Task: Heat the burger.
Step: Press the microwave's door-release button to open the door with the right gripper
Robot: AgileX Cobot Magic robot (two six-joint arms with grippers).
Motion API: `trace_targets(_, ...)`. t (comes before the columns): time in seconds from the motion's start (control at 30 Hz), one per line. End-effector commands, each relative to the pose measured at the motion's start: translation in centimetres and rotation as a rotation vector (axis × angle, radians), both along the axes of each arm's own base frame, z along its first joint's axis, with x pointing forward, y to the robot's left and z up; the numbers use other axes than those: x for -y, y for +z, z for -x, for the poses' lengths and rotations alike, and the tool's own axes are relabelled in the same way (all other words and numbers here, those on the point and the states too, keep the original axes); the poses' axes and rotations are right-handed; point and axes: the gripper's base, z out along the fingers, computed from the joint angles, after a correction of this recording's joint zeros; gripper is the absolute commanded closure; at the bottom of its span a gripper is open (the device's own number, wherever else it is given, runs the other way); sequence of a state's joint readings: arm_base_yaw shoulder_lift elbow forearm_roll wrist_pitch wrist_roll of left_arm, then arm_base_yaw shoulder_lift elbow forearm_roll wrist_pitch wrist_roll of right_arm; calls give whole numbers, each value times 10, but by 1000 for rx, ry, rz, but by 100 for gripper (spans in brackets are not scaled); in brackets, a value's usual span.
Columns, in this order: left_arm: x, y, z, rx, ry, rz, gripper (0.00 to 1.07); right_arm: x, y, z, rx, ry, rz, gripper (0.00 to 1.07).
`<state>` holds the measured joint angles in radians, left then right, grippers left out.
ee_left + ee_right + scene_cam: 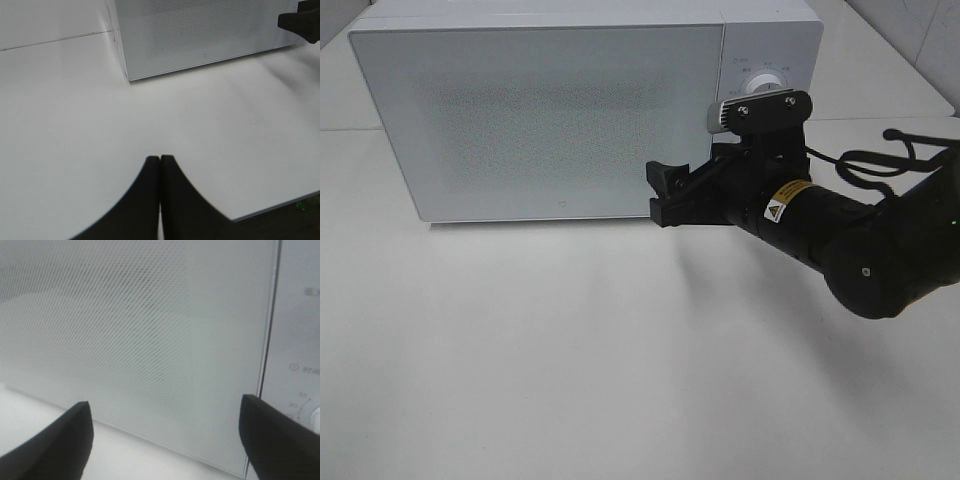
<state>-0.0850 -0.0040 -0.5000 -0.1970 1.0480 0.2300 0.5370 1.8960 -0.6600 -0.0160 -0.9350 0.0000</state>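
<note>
Two hands are showing, and neither is holding anything. The right hand [658,192] is hovering with its fingers spread wide, just in front of the microwave [550,110], near the right edge of the closed door [125,330]. The left hand [160,167] is sitting clenched, fingertips pressed together, low over the table [75,115], well apart from the microwave.

The burger is not showing in any view. It may be lying behind the frosted door, but I cannot tell.

No handle is showing on the door, so the fingers are probably risking a slip off its smooth face. A hard push there could be sliding the whole microwave back across the table. The wrist is also passing just beside the dial [760,85] and could be knocking it. Starting the heat with nothing inside would be wasting the run.
</note>
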Motion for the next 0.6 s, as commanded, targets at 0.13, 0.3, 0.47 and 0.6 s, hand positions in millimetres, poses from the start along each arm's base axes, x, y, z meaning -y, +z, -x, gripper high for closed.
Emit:
trace_targets(0.13, 0, 0, 0, 11, 4, 5, 106, 6, 17, 9, -77, 47, 154, 31)
trace_targets(0.3, 0, 0, 0, 11, 4, 5, 106, 11, 24, 17, -162, 51, 219, 31)
trace_targets(0.47, 0, 0, 0, 11, 4, 5, 106, 18, 29, 27, -272, 56, 293, 31)
trace_targets(0.6, 0, 0, 0, 11, 4, 5, 106, 24, 36, 35, -423, 57, 385, 31)
